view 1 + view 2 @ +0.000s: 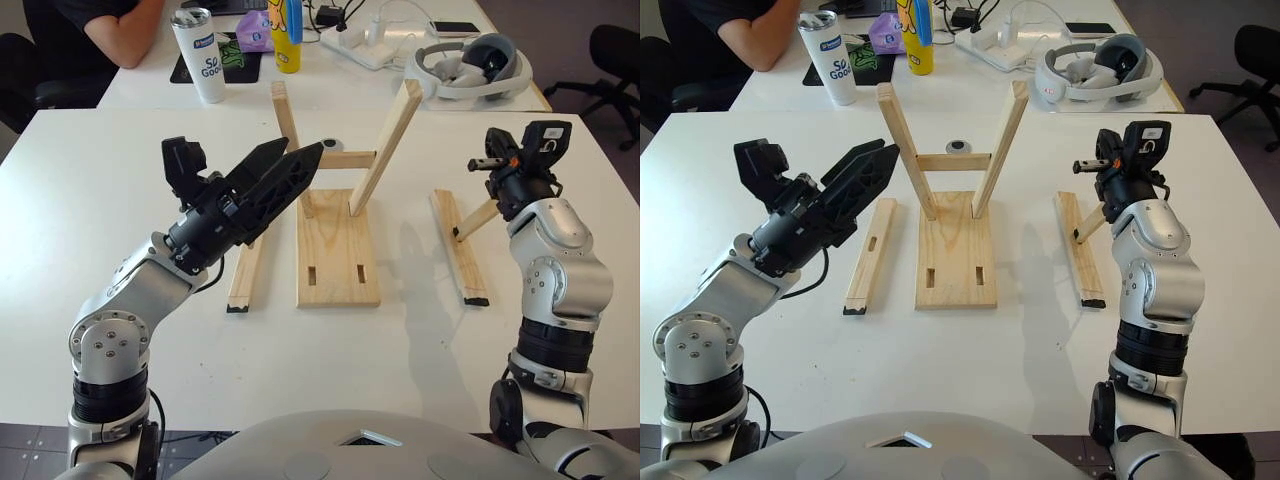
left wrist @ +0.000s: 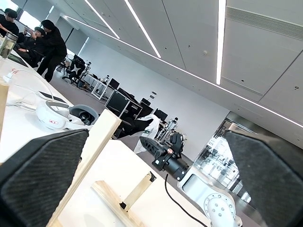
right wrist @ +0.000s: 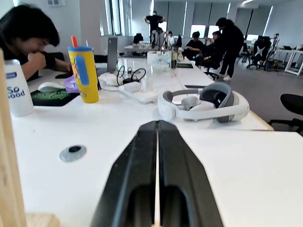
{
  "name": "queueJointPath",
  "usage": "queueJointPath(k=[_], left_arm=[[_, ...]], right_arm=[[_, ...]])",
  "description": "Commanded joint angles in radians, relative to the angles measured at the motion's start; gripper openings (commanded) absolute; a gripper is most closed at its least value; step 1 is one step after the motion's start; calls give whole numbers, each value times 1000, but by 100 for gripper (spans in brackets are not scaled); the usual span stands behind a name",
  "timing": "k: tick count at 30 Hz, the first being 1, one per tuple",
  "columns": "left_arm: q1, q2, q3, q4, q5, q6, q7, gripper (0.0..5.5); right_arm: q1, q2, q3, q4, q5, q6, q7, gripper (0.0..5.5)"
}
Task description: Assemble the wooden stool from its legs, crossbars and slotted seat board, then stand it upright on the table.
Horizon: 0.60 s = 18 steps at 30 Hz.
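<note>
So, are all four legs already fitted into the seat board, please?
No, the seat board holds only two upright legs; a left leg and right leg lie flat.

L arm (image 1: 130,300) stretched fwd & inward, elbow low, wrist raised. L pincer (image 1: 303,150) aimed ahead-right, slightly up, fingers (image 2: 42,175) spread wide apart. R arm (image 1: 555,270) folded at elbow, forearm upright, wrist on top. R pincer (image 3: 157,125) aimed ahead approx level, fingers pressed together, thin seam betw them.

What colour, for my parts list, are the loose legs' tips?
Black tips, clearest in the right eye view.
</note>
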State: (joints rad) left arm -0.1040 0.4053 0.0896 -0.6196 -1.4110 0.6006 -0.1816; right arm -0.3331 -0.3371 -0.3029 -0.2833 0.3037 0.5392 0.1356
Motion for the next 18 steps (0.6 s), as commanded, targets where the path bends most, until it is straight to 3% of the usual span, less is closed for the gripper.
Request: queueJointPath(k=[1, 18], left_arm=[[23, -9, 0, -24, 17, -6, 10, 532], [8, -12, -4, -6, 29, 1, -18, 532]], right_arm=[[-76, -34, -49, -9, 0, -88, -2, 3], [-31, -29, -23, 56, -20, -153, 22, 3]])
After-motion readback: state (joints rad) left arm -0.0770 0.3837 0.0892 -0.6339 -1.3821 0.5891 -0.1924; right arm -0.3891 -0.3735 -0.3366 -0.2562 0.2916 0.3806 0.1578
